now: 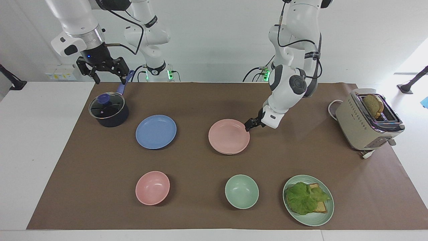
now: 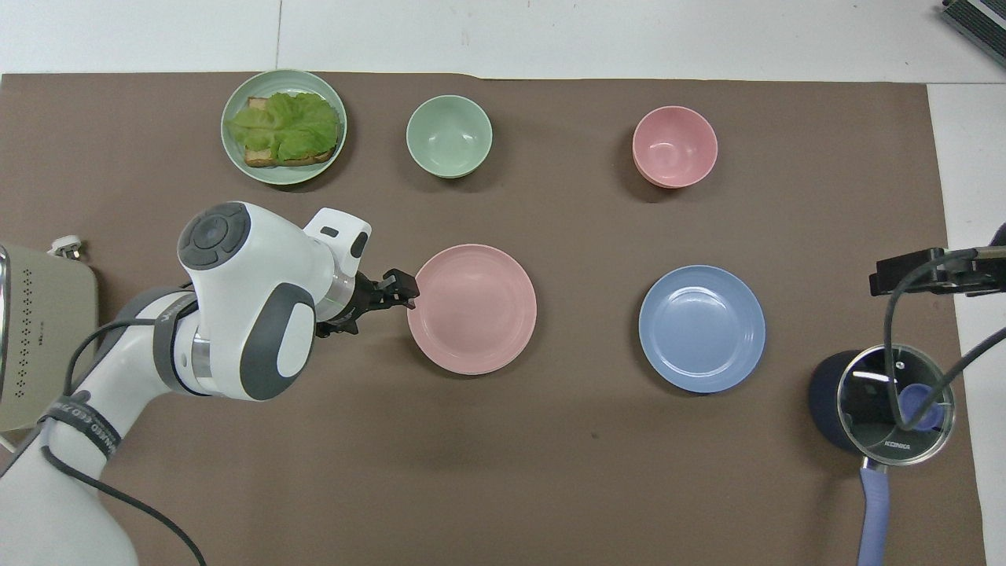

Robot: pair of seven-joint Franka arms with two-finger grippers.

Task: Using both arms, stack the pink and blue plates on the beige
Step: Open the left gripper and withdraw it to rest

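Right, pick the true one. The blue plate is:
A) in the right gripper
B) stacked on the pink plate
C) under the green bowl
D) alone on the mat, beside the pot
D: the blue plate lies flat and bare on the mat, beside the pot, apart from the pink plate.

A brown mat [image 1: 207,214] covers most of the white worktop [image 1: 30,150]. At the right arm's end, near the robots, stands a dark pot [image 1: 109,112] with a glass lid and a blue handle. At the left arm's end sits a beige toaster [image 1: 366,122] with a slice of bread in its slot. Farthest from the robots, in a row: a pink bowl [image 1: 152,187], a green bowl [image 1: 241,191], and a green plate [image 1: 312,219] carrying toast topped with lettuce [image 1: 304,197].
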